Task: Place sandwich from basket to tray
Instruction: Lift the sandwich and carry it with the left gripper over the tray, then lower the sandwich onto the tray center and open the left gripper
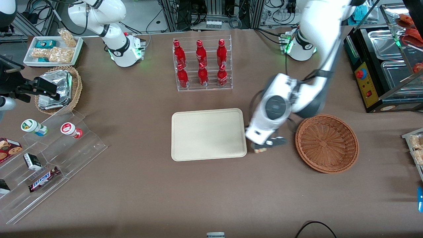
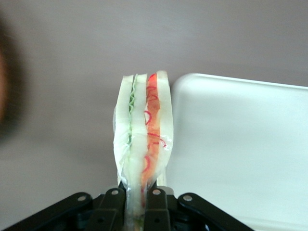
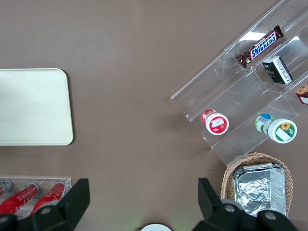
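**Sandwich in the air, just short of the tray**

Taking the tray as landmark and reading the front view from left to right: the tray lies bare, then comes the gripper just beside the tray's edge on the working arm's side, then the basket, which now holds nothing, a little farther toward the working arm's end.

The gripper's fingers are closed on the sandwich, pinching its narrow end so the wedge stands out on edge, green and red filling showing. It hangs over bare table, with the tray's rounded corner right beside it.

The carry looks nearly done. The next move calls for a short shift over the tray, a descent, and then opening.
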Controlling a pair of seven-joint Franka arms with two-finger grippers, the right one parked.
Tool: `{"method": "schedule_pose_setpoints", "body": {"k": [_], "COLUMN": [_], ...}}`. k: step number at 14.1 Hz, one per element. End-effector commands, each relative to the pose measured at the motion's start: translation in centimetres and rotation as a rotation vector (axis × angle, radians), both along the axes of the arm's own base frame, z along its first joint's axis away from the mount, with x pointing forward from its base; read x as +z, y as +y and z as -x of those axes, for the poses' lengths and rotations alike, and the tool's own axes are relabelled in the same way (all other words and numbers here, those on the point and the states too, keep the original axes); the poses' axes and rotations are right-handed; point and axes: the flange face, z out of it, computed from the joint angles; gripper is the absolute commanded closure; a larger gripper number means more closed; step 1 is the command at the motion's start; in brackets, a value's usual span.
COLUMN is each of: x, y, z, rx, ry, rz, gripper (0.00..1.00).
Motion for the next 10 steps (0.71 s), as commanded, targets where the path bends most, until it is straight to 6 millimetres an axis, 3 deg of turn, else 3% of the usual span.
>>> {"method": "schedule_pose_setpoints", "body": {"k": [1, 6, 10], "x": [-1.2, -4.1, -5.9], "y": [-6.4, -14.0, -15.7], "z": [1.2, 5.8, 7.1], "rx": [0.031, -0.005, -0.061], "ry": [-0.065, -0.154, -0.178], "rz": [0.019, 0.100, 0.112], "gripper": [1.00, 1.00, 1.00]}}
